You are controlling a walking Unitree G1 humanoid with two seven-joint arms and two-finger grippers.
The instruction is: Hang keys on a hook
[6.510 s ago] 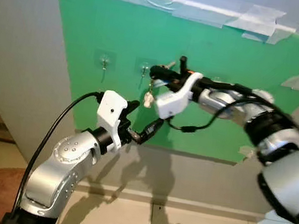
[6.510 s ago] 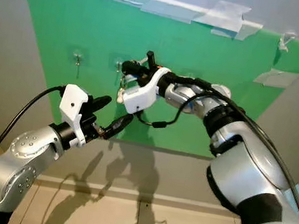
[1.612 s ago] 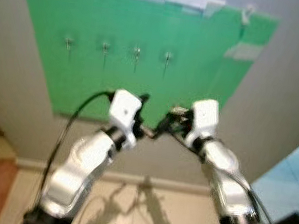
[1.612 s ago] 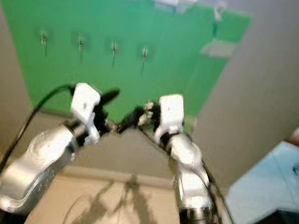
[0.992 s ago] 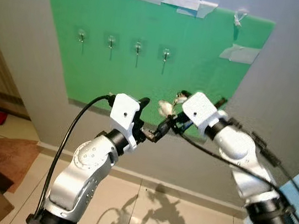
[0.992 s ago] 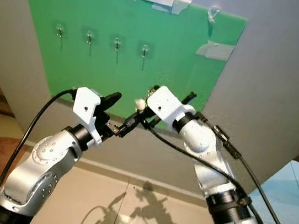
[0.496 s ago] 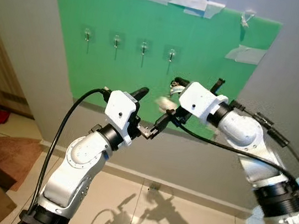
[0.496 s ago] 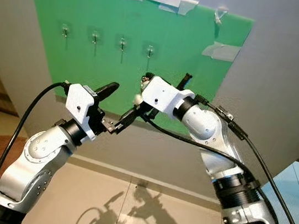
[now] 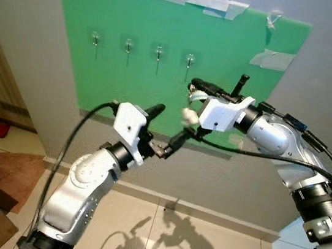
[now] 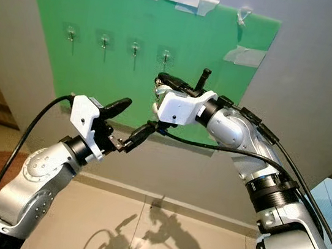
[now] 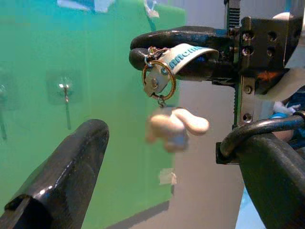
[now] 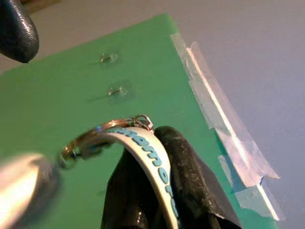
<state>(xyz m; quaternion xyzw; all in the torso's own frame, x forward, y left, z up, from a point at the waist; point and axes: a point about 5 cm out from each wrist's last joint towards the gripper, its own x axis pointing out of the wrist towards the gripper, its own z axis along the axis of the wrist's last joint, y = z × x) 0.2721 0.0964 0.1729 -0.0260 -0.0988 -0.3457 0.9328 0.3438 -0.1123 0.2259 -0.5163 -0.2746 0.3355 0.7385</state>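
Keys (image 11: 159,81) hung from the right gripper (image 9: 197,85), clenched just below the hooks (image 9: 189,60); the left gripper (image 9: 165,130), lower, was released.

Bright, even light; sharp floor shadows below.

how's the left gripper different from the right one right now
The right gripper is shut on the keys, pinching their white strap; the left gripper is open and holds nothing. The right gripper is raised close to the green board, just below the rightmost hook; the left gripper sits lower and further from the hooks. Both have two long black fingers and a white wrist housing.
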